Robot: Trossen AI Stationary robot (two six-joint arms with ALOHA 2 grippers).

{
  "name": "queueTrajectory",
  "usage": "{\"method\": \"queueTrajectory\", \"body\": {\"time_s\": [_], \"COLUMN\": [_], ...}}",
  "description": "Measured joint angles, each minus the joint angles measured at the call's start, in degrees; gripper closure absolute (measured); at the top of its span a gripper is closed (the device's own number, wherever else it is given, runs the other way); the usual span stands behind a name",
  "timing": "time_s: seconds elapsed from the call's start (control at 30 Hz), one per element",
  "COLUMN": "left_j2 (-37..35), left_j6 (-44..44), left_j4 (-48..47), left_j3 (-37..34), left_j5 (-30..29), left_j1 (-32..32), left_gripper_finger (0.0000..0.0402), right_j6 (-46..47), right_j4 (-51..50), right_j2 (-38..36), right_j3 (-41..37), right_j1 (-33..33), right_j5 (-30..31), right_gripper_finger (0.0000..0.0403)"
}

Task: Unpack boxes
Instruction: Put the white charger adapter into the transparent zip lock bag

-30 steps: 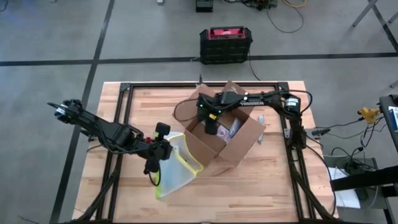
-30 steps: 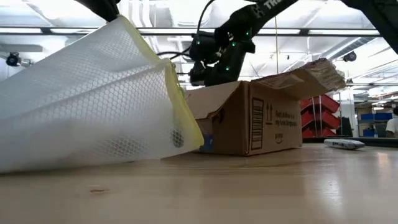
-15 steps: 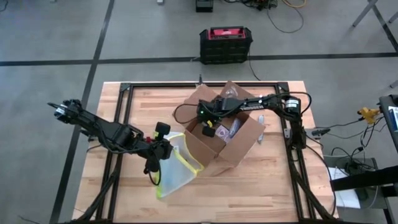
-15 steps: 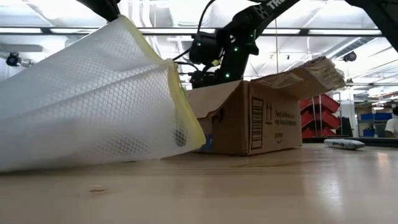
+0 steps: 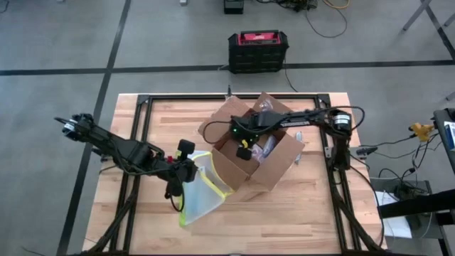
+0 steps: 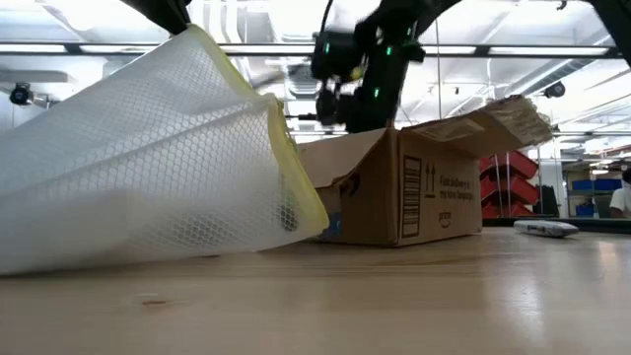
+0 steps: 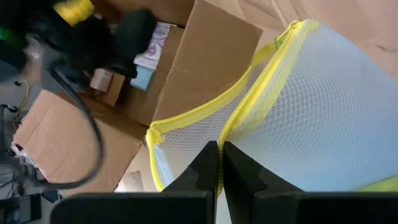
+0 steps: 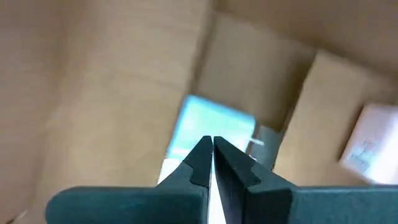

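The brown cardboard box (image 5: 259,160) stands open on the table's middle, flaps spread; the low view shows its printed side (image 6: 404,197). Inside lie a light blue packet (image 7: 142,78) and a pink-white pack (image 5: 266,148). My right gripper (image 5: 242,147) reaches into the open box, below its rim (image 6: 340,99), shut and empty. My left gripper (image 5: 186,171) is left of the box, shut on the clear yellow-edged mesh pouch (image 5: 199,195), whose lower end rests on the table (image 6: 138,158). My left gripper pinches the pouch's yellow zipper edge (image 7: 231,134) at its open mouth, between the two fingers. The mouth end is held up; the pouch slopes down from there and its far end lies on the table. My right gripper points down into the box and is shut on nothing; the white strip (image 8: 212,180) between the fingers is the packet lying beneath them. A yellow bit (image 5: 244,144) shows at the gripper from above. The packet still lies in the box.
A black and red case (image 5: 258,50) sits on the floor beyond the table's far edge. A small flat white thing (image 6: 545,228) lies on the table right of the box. A small brown carton (image 7: 107,84) lies in the box. Bare wood lies along the table's near edge.
My right gripper has moved a little sideways inside the box and closed, and a yellow bit now shows at it from above. The left gripper and the pouch have stayed where they were.
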Motion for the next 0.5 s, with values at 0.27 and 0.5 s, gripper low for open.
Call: {"method": "queueTrajectory", "body": {"time_s": [0.27,0.5], "left_j2": [-0.02,-0.02], "left_j6": [0.35,-0.76], "left_j4": [0.1,0.46], "left_j3": [0.01,0.02], "left_j5": [0.0,0.37], "left_j1": [0.04,0.06], "left_gripper_finger": [0.0401,0.0401], "right_j6": [-31.91,-34.68], "right_j4": [-2.44,-2.39], "right_j2": [0.37,3.36], "right_j3": [0.01,0.17], "right_j1": [-0.34,-2.05], "right_j5": [-2.03,-6.49], "right_gripper_finger": [0.0389,0.0276]}}
